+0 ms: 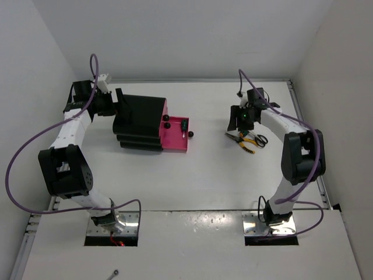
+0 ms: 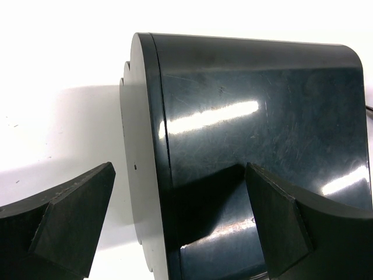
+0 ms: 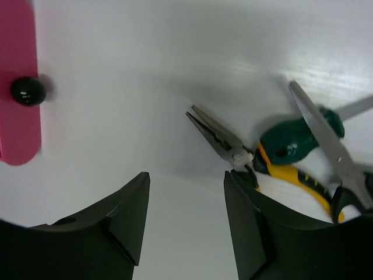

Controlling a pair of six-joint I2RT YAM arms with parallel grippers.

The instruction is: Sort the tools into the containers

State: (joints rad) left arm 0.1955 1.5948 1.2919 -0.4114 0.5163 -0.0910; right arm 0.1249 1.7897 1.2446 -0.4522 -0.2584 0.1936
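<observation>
**Right pincer** (image 3: 186, 178) — jaws moderately apart, with only bare table (image 3: 145, 58) between them. The tools lie heaped just past the finger on the right of the wrist view. The yellow-handled pliers (image 3: 224, 140) are nearest, the green-handled screwdriver (image 3: 288, 146) rests on them, and the scissors (image 3: 326, 140) cross on top. The pink drawer (image 3: 17, 70), with its black knob (image 3: 27, 90), sits well off to the other side.

**Left pincer** (image 2: 178, 169) — jaws wide, straddling an edge of the black cabinet (image 2: 250, 116); no contact is visible.
</observation>
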